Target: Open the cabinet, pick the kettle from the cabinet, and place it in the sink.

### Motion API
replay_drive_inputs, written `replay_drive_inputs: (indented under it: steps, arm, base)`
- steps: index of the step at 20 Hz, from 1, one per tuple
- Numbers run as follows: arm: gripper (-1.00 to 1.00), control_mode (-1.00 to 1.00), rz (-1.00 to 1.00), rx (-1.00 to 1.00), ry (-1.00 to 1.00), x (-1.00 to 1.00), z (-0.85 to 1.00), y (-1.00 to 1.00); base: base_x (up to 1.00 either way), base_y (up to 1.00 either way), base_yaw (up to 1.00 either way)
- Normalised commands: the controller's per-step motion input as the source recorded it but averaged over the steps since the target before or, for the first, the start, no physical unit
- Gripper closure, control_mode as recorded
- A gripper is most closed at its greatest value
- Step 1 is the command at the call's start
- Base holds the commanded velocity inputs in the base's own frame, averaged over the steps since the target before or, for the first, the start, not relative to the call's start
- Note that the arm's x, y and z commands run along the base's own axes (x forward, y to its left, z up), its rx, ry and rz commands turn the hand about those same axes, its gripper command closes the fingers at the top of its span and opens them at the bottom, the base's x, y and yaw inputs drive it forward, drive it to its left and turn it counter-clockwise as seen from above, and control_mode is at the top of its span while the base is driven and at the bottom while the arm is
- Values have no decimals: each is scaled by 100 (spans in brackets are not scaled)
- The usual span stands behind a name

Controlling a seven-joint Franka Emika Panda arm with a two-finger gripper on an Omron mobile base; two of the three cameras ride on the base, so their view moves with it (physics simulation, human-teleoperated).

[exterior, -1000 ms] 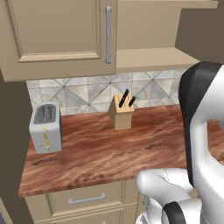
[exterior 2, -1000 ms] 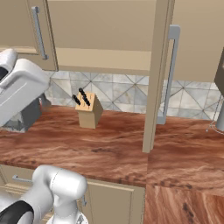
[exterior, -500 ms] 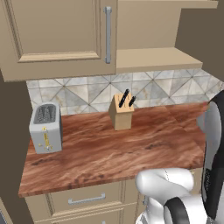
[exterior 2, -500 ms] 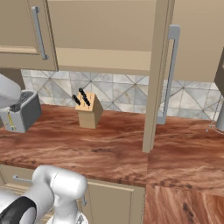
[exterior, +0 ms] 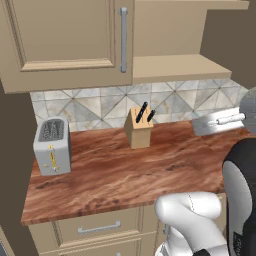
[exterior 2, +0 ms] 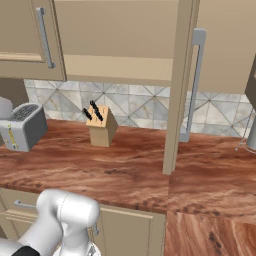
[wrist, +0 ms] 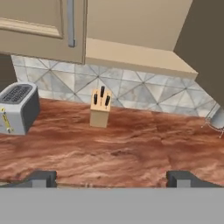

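Note:
The cabinet hangs above the counter. Its left door is shut, and its right door stands swung open, edge-on in the right base view, with its grey bar handle facing right. The open half shows a bare beige shelf; the kettle is hidden or out of view there. The sink is out of view. My gripper is open and empty, its fingertips wide apart low over the counter's front, well below the cabinet.
A grey toaster stands at the counter's left end, and a wooden knife block against the tiled wall. A grey metal thing lies at the right edge; I cannot tell what it is. My white arm fills the lower right.
My arm has swung down and back: it left the right base view off its left edge and sank to the lower right of the left base view. The jaws stayed open.

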Motion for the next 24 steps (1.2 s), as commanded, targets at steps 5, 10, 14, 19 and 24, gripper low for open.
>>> replay_drive_inputs:
  steps: [5, 10, 14, 19, 24]
  arm:
    - [-100, -100, 1, 0, -8, 20, 0, 33]
    - [-100, -100, 10, 1, -14, 2, 0, 16]
    - [-100, -100, 14, 0, -17, 1, 1, 11]
    - [-100, -100, 10, -1, -23, -3, 16, 18]
    - [-100, -100, 1, 0, -24, -3, 33, 14]
  base:
    - [0, 0, 0]
    - [0, 0, 0]
    - [0, 0, 0]
    - [0, 0, 0]
    - [0, 0, 0]
